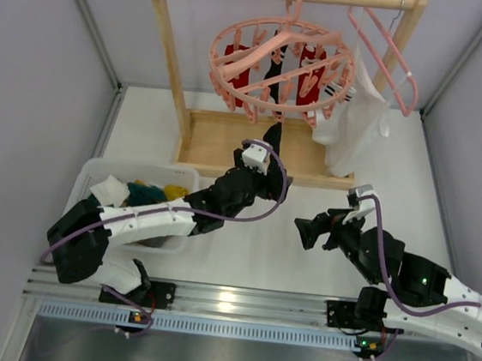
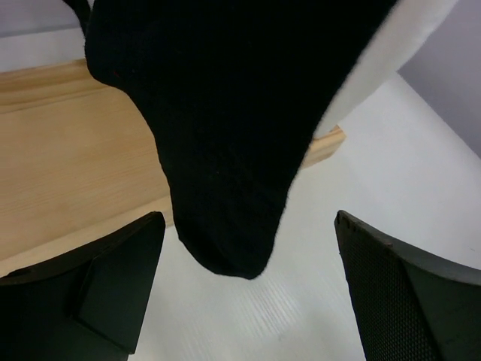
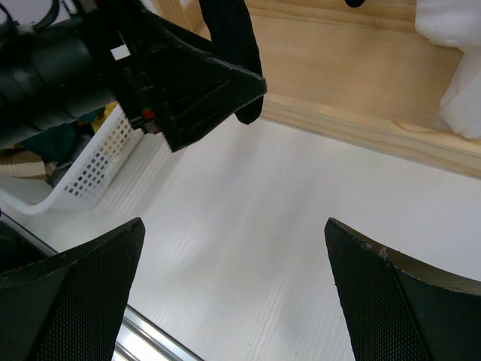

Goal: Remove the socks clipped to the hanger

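Your left claw (image 2: 249, 216) stands wide open and holds nothing. The toe of a black sock (image 2: 225, 135) hangs down between its two fingers (image 2: 113, 286), and as far as the wrist view shows it touches neither. Above and just beyond that claw is the hanger (image 1: 278, 72), the round pink ring hooked on the rail of the wooden rack (image 1: 170, 52). Clipped to it are red socks (image 1: 234, 64) and a white striped sock (image 1: 331, 93). You cannot tell from the top view which clip carries the black sock. Beneath the left claw lies the rack's wooden base (image 2: 68, 150), and to the claw's right hangs a white cloth bag (image 1: 354, 132). Your right claw (image 3: 234, 222) is also spread fully and empty, well above the bare white counter (image 3: 255, 256). The left claw and the black sock are ahead of it and to its left, apart from it. A white basket (image 1: 143, 167) with soft white, teal and yellow pieces in it sits behind and left of the left claw, beside that arm.
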`<control>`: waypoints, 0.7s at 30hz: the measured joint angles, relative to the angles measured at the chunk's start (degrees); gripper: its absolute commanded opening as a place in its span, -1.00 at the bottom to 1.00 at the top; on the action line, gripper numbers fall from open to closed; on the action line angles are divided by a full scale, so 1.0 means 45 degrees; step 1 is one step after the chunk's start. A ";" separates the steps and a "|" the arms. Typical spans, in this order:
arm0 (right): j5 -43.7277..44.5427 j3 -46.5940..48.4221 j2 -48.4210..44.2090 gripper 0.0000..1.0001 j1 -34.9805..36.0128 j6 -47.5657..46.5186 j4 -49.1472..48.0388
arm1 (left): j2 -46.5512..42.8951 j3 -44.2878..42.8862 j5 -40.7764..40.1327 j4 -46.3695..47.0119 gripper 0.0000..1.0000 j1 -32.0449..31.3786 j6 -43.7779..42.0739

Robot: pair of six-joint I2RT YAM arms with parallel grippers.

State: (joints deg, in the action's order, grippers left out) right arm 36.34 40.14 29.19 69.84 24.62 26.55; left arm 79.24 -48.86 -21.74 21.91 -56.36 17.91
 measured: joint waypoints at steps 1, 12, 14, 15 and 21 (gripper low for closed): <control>-0.0005 0.0000 0.0000 0.99 0.0000 0.0000 -0.0005 | 0.0306 -0.0151 -0.0262 0.0112 0.86 0.0000 -0.0049; 0.0039 0.0049 0.0053 0.97 0.0000 -0.0131 -0.0034 | 0.2754 -0.1287 -0.2584 0.0544 -0.98 0.0005 -0.0379; 0.0136 0.0267 0.0189 0.91 0.0000 -0.0223 -0.0024 | 0.2754 -0.1282 -0.2788 0.0641 -1.00 0.0000 -0.0291; 0.0214 0.0510 0.0325 0.89 0.0000 -0.0301 -0.0015 | 0.2754 -0.1277 -0.2875 0.0670 -1.00 -0.0005 -0.0248; 0.0597 0.3619 0.2205 0.75 0.0000 -0.1005 -0.0165 | 0.2754 -0.1088 -0.3910 0.0860 -1.00 -0.0296 0.0034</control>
State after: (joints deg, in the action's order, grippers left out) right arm 39.03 56.42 39.11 69.84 20.10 25.80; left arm 91.64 -53.76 -39.33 25.78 -57.69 18.06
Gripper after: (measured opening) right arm 0.887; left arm 0.020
